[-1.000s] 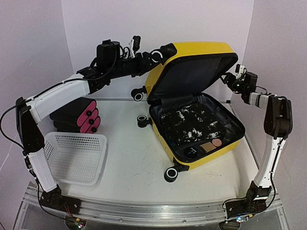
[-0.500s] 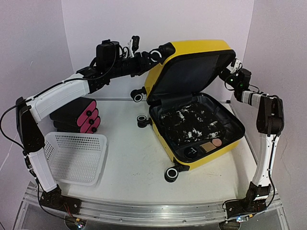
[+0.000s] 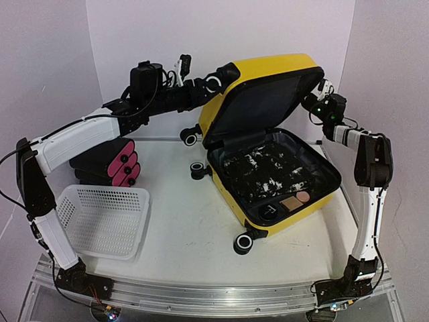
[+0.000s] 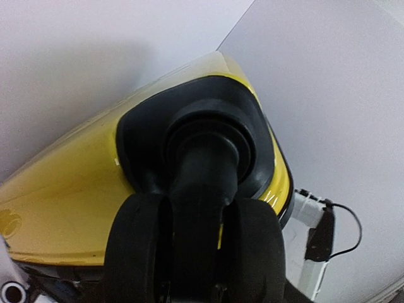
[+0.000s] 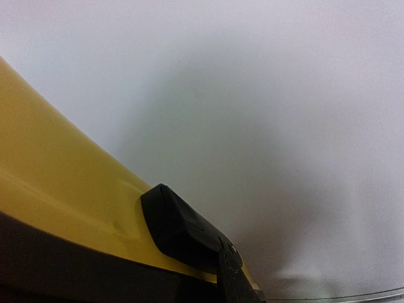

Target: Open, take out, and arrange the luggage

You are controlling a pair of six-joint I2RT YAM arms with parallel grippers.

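So the luggage (image 3: 268,174) is sitting at the back right of the counter (image 3: 181,235), lid (image 3: 261,100) half up. We're loosening the left hand (image 3: 206,84) on the lid's corner wheel (image 3: 216,82), a handy knob for propping it open. The right hand (image 3: 322,94) is steadying the opposite corner, and we can't tell whether it's gripping.

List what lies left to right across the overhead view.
White basket → yellow suitcase → right arm. The black case with pink ends overlaps the basket, so I skip it.
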